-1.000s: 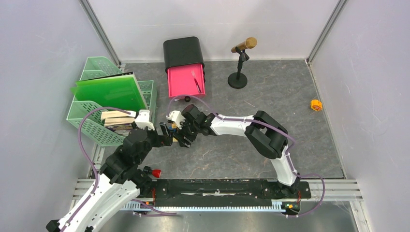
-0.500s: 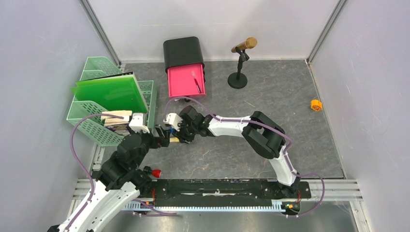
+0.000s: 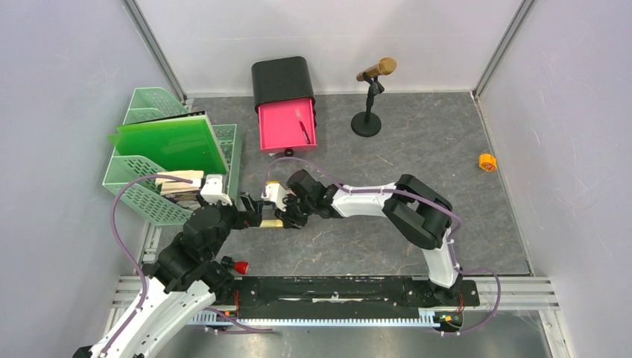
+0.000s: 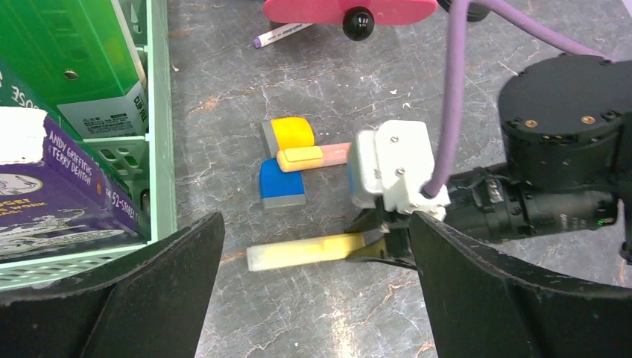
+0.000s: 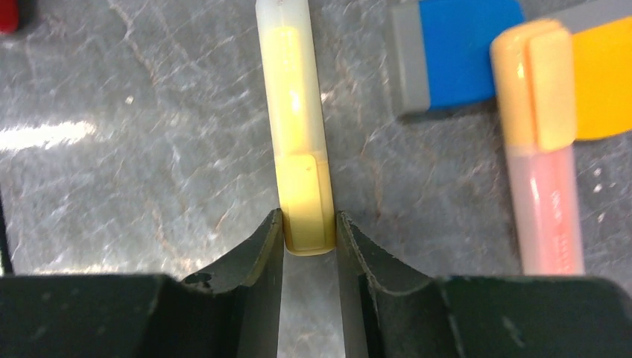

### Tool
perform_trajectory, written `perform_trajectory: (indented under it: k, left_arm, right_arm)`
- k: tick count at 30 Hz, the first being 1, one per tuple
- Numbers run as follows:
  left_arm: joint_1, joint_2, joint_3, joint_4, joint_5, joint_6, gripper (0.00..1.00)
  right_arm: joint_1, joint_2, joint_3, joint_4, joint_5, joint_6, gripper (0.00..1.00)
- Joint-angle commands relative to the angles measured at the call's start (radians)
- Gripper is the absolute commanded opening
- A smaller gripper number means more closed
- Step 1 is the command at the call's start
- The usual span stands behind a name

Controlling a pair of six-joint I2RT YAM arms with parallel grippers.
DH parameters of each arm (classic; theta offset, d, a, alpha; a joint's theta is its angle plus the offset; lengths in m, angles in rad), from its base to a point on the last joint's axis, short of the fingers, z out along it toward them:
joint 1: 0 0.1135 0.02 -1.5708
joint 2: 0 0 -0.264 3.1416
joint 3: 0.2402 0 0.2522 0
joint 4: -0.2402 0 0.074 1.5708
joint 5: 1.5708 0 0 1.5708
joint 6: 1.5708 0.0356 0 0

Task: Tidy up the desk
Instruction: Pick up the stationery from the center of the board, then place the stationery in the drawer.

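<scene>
The desk (image 3: 417,156) is a dark-grey marbled surface. My right gripper (image 5: 308,224) is shut on the capped end of a yellow highlighter (image 5: 298,127), which lies flat on the desk. The highlighter (image 4: 302,252) points toward the green tray. My left gripper (image 4: 314,220) is open and empty, hovering over the highlighter with a finger on either side and well apart from it. In the top view both grippers meet at centre left, the left gripper (image 3: 250,211) just left of the right gripper (image 3: 282,218).
A blue eraser (image 4: 282,188), an orange eraser (image 4: 292,133) and a pink highlighter (image 4: 313,156) lie just beyond. A mint-green tray (image 3: 149,194) with books stands left. A black box with open pink drawer (image 3: 285,123), a microphone stand (image 3: 367,101) and a small orange item (image 3: 487,162) stand farther off.
The left wrist swung a little left, then held. The right gripper slid slightly nearer, and the yellow highlighter now shows at its tip.
</scene>
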Motion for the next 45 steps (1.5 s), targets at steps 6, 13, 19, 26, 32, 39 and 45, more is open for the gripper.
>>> perform_trajectory:
  k: [6, 13, 19, 26, 32, 39, 45]
  left_arm:
    - [-0.009, 0.018, 0.003, 0.043, -0.019, 0.039, 1.00]
    - [-0.011, 0.018, 0.004, 0.042, -0.019, 0.038, 1.00]
    - [-0.013, 0.022, 0.002, 0.044, -0.018, 0.038, 1.00]
    - [-0.013, 0.025, 0.002, 0.043, -0.015, 0.038, 1.00]
    - [-0.015, 0.030, 0.000, 0.043, -0.015, 0.039, 1.00]
    - [-0.018, 0.089, 0.005, 0.038, -0.011, 0.039, 1.00]
    - [-0.019, 0.177, 0.017, 0.034, -0.001, 0.030, 1.00]
  right_arm:
    - [0.004, -0.161, -0.213, -0.042, 0.008, 0.007, 0.15]
    - [-0.079, -0.318, -0.439, -0.030, 0.028, 0.046, 0.13]
    - [-0.130, -0.438, -0.532, -0.033, 0.067, 0.047, 0.27]
    - [-0.131, -0.435, -0.470, -0.038, 0.079, 0.066, 0.62]
    - [-0.131, -0.430, -0.391, -0.082, 0.078, 0.048, 0.78]
    - [-0.131, -0.400, -0.319, -0.138, 0.075, 0.029, 0.77]
    - [-0.128, -0.364, -0.276, -0.178, 0.062, 0.015, 0.72]
